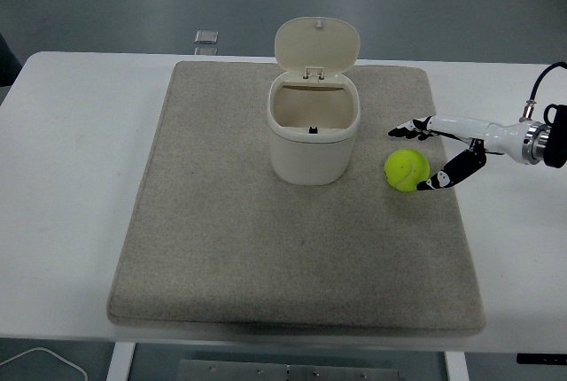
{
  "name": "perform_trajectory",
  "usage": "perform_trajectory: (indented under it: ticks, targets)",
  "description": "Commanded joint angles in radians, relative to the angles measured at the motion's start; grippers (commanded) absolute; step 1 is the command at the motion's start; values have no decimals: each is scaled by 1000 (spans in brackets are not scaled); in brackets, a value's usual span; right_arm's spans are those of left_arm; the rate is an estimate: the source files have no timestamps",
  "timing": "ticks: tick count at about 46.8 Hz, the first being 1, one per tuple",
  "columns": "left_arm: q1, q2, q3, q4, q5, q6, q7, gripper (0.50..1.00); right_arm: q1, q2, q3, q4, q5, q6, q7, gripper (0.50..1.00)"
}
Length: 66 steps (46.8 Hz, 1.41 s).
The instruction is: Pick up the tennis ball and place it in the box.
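The tennis ball [407,170] lies on the mat [221,248] just left of the right hand [423,156], whose spread, empty fingers bracket it (the open box [314,133] stands farther left).

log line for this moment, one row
phase: pre-grasp | right hand: open, straddling tennis ball | ball: on mat, right of box | box: lid up | left hand: out of view

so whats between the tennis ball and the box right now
Nothing: in the head view only bare mat separates the tennis ball from the box. The right hand is on the ball's far side.
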State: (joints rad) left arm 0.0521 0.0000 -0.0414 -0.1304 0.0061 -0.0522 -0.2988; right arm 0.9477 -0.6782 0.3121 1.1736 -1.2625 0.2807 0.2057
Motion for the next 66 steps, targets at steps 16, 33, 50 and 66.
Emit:
perform_trajectory:
  ticks: [16, 33, 50, 66]
  targets:
    - [0, 0, 0, 0, 0, 0, 0, 992, -12, 11, 1, 0, 0, -32, 1, 917]
    - [0, 0, 0, 0, 0, 0, 1, 990, -26, 25, 1, 0, -3, -46, 1, 913]
    - [0, 0, 0, 0, 0, 0, 1, 992, -27, 32, -1, -2, -43, -47, 3, 832]
    - [0, 0, 0, 0, 0, 0, 0, 992, -27, 31, -2, 0, -43, -47, 0, 766]
